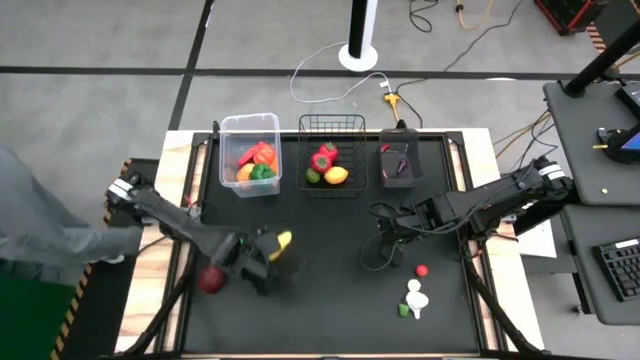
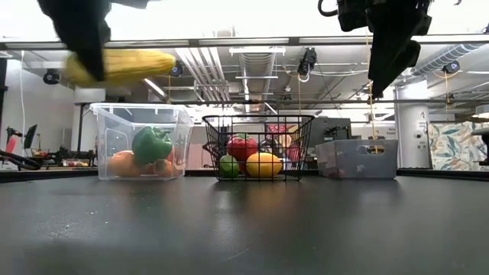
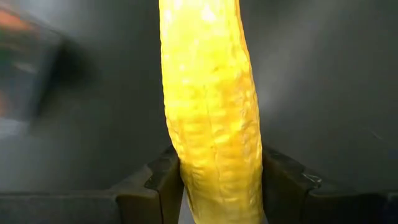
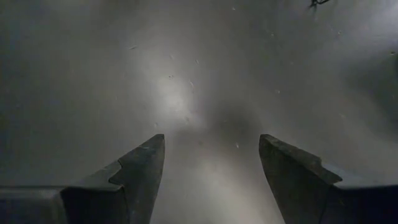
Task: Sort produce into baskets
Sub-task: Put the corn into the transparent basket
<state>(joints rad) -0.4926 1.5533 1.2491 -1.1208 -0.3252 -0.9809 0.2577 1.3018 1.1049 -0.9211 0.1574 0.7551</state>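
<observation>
Your left gripper (image 1: 272,248) holds a yellow, bumpy-skinned toy corn cob (image 3: 211,106), its two dark fingers (image 3: 158,183) pressed against the cob's sides. In the low view the cob (image 2: 118,66) hangs lengthwise well above the black counter (image 1: 330,290), ahead of the clear plastic tub (image 1: 250,155). From above, that gripper sits over the counter's left half, and a round red toy fruit (image 1: 211,280) shows just beside the left arm near the counter's left edge.

Your right gripper (image 1: 383,232) hovers over the bare counter right of centre, its fingers (image 4: 140,171) spread wide with nothing between them.

Along the far edge you have three containers in a row. The clear tub on the left holds red, orange and green pieces. The black wire-mesh basket (image 1: 332,155) in the middle holds a red pepper-like piece (image 1: 322,158), a yellow fruit (image 1: 337,176) and a small green one. The small dark smoky bin (image 1: 399,165) stands on the right; what lies in it is too dim to tell.

Near the counter's front right, a small red piece (image 1: 422,270) lies apart from a cluster of white pieces (image 1: 415,296) with a small green bit (image 1: 404,310) touching them.

A person's grey trouser leg shows at the left edge of the high view.
</observation>
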